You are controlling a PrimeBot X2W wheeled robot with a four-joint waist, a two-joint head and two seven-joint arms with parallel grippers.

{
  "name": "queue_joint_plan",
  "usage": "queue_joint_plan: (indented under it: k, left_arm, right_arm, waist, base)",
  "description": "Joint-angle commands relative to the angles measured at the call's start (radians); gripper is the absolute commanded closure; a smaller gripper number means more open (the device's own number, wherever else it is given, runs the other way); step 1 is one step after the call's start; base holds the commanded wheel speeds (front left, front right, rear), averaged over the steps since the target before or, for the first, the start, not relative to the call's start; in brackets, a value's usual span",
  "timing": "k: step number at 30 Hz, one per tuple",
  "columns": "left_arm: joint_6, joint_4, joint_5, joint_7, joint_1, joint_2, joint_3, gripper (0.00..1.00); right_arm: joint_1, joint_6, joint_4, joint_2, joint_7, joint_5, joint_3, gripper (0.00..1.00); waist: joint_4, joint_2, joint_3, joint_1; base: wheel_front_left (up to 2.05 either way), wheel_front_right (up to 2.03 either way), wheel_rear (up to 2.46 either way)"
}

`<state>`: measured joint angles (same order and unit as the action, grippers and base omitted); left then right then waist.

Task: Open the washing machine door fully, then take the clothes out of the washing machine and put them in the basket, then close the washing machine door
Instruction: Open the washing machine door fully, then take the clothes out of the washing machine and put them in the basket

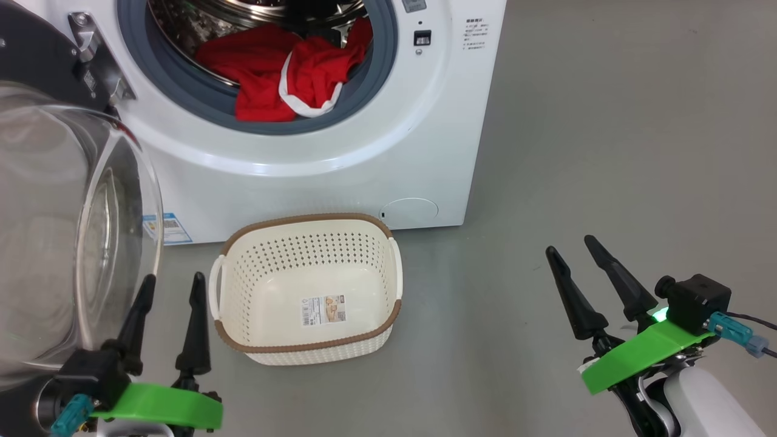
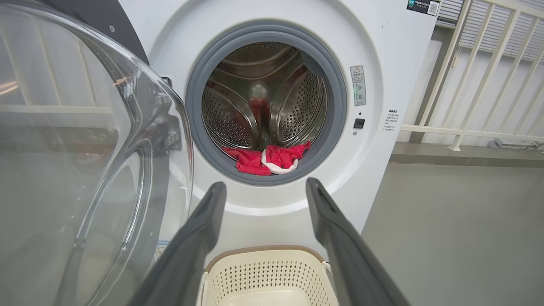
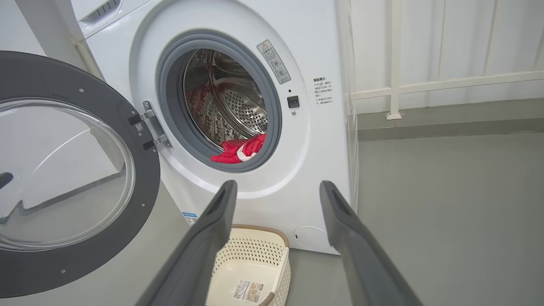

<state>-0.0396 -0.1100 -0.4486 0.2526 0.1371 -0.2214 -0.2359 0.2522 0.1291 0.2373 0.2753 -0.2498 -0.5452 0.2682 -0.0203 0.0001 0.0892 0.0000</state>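
The white washing machine [image 1: 425,139] stands ahead with its round black door [image 1: 67,237] swung wide to the left, glass bowl bulging toward me. Red clothes [image 1: 285,73] with a white trim band lie at the drum's front lip, spilling onto the grey ring; the clothes [image 2: 270,159] and clothes [image 3: 238,151] also show in both wrist views. The cream basket [image 1: 376,243] sits on the floor in front of the machine, with nothing in it. My left gripper [image 1: 173,282] is open beside the basket's left handle, close to the door glass. My right gripper [image 1: 573,249] is open over bare floor, right of the basket.
Grey floor [image 1: 607,121] stretches to the right of the machine. A white railing [image 3: 446,83] runs along the wall behind and right. The open door [image 3: 63,170] takes up the space left of the basket [image 3: 255,263].
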Motion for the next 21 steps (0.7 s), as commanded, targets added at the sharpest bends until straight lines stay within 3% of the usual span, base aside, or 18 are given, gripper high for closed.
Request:
queue_joint_plan:
  k: [1,21]
  left_arm:
    - [-0.004,0.019,0.017,0.009,0.012,-0.018,0.041,0.00]
    - [0.023,0.020,0.054,0.009,0.003,0.012,0.079,0.00]
  right_arm:
    - [0.031,0.002,-0.028,0.009,-0.012,0.012,0.008,0.00]
    - [0.024,0.002,-0.036,-0.001,-0.012,0.031,-0.028,0.00]
  waist:
    - [0.001,-0.0001,-0.001,0.0000]
    - [0.006,-0.0001,0.008,0.0000]
  base:
    - [0.00,0.00,0.00]
    - [0.00,0.00,0.00]
